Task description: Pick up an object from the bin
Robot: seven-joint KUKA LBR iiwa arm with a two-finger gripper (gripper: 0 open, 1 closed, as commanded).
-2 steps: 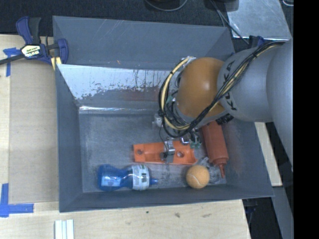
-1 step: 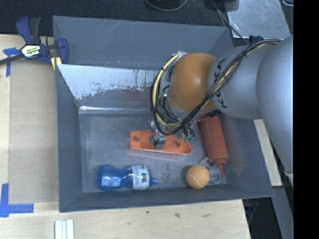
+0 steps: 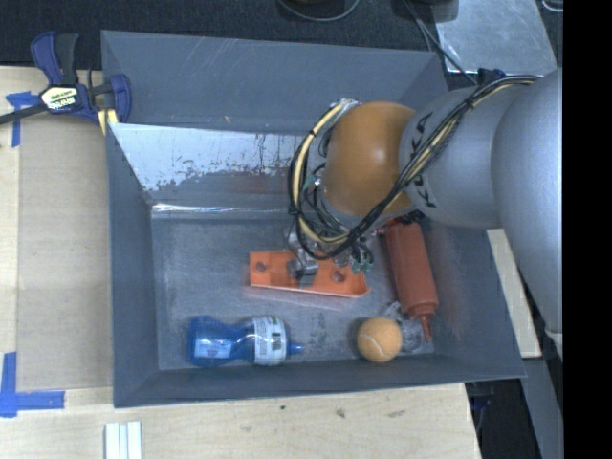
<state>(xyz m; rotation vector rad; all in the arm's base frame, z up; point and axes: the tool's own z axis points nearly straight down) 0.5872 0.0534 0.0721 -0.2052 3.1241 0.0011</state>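
Note:
My gripper [image 3: 308, 268] is down over a flat orange block [image 3: 277, 273] lying in the middle of the bin floor, and its tip rests at the block's centre. To the right of the block a red-brown cylinder [image 3: 411, 268] lies along the bin's right side. In front of that cylinder sits a tan ball [image 3: 380, 339]. A crumpled blue plastic bottle [image 3: 234, 341] with a white label lies near the front left.
The arm with its orange cover and cables hangs over the back right of the bin and hides the floor under it. Bare floor shows at the left and back left.

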